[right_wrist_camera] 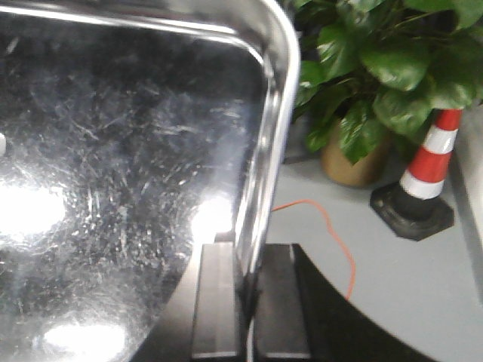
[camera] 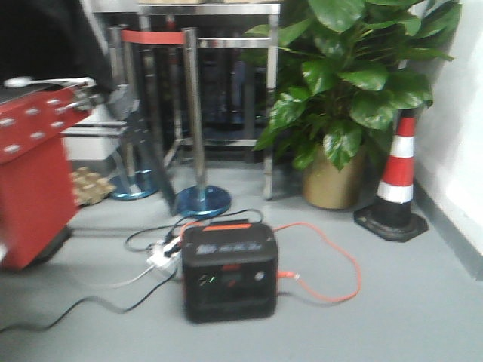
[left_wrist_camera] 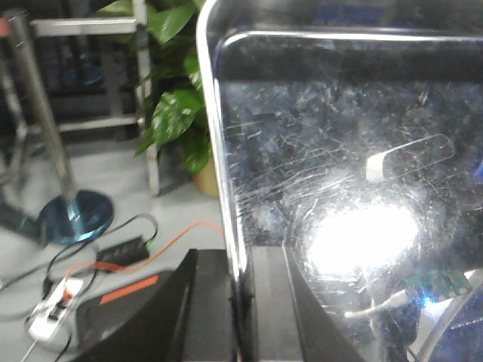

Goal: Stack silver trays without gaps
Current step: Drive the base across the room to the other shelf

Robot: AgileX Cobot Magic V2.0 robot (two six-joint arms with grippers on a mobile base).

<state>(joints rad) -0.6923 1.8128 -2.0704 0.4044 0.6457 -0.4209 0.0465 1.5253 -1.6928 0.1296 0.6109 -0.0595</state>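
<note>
Grey floor with a leafy green potted plant (right_wrist_camera: pixel 377 90), a red-and-white striped traffic cone (right_wrist_camera: pixel 426 170) and a thin orange cable (right_wrist_camera: pixel 332 234) lies beyond the right pincer (right_wrist_camera: pixel 247 253), its two black fingers clamped on the rounded rim of a scratched shiny silver steel tray (right_wrist_camera: pixel 113 166) that spreads up and left of it. Left pincer (left_wrist_camera: pixel 240 260) is likewise clenched on a silver steel tray (left_wrist_camera: pixel 339 151) rim, pan up and right of it, with a chrome stanchion on a blue base (left_wrist_camera: pixel 72 215) and a white power strip (left_wrist_camera: pixel 53 309) off to its left. Both grip the same tray.

One silver tray (left_wrist_camera: pixel 339 188) — one potted plant (camera: pixel 355 83), one traffic cone (camera: pixel 398 170), two stanchions (camera: pixel 192 113) (camera: pixel 134 186) — one power station (camera: pixel 229 271).
</note>
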